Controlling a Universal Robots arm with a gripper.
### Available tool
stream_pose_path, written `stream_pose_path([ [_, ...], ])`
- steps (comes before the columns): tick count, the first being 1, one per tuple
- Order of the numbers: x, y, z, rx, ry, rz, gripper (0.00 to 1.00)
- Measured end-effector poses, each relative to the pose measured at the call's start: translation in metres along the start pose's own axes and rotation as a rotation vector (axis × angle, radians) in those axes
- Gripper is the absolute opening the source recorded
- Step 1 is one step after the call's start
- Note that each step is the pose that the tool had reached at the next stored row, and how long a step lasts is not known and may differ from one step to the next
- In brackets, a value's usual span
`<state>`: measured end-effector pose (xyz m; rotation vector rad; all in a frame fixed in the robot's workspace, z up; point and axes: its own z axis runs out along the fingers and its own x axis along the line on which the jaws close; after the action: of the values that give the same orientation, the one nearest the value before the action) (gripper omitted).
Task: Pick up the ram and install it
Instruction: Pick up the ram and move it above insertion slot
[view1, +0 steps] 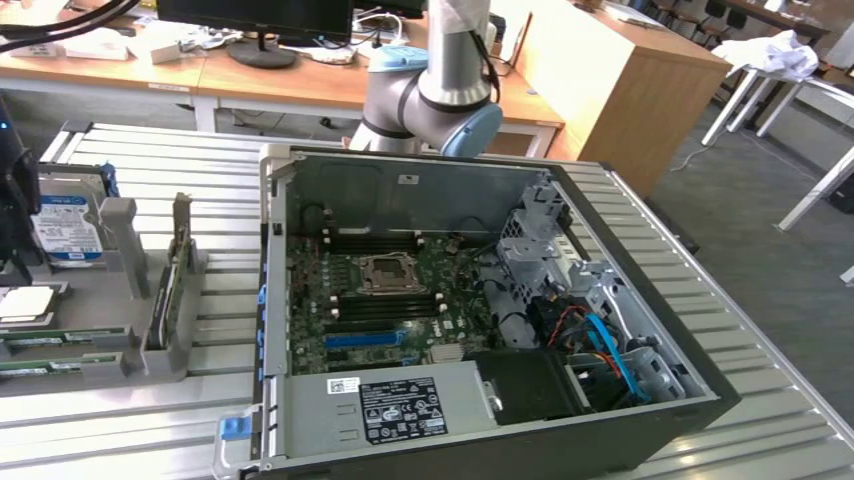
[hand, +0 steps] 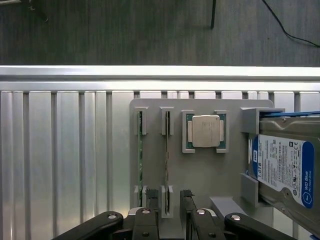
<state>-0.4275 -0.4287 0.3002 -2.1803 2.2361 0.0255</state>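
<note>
Two ram sticks, thin and green, stand on edge in slots of a grey holder plate (hand: 210, 175): one ram stick (hand: 166, 160) nearer the processor, the other ram stick (hand: 140, 160) on the plate's outer side. In the exterior view they appear as green strips (view1: 54, 341) at that view's lower left. My gripper (hand: 170, 222) hovers above the plate, open. Its dark fingers (hand: 150, 225) stand on either side of the line of the stick nearer the processor, without touching it. The open computer case (view1: 694, 400) shows its motherboard (view1: 380, 300).
A processor chip (hand: 205, 131) and a hard drive (hand: 285, 170) with a blue-white label sit on the same plate. A blue slot strip (view1: 363, 339) and a power supply (view1: 387, 405) lie inside the case. The arm's elbow (view1: 427, 95) rises behind the case. Ribbed metal table (hand: 65, 160) all around.
</note>
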Motion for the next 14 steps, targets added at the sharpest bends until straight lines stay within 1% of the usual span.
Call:
stream_pose_path([
  [10, 0.000, 0.0004, 0.0095, 0.0057, -0.0002, 0.000, 0.31],
  [14, 0.000, 0.0006, 0.0128, 0.0070, -0.0002, 0.000, 0.31],
])
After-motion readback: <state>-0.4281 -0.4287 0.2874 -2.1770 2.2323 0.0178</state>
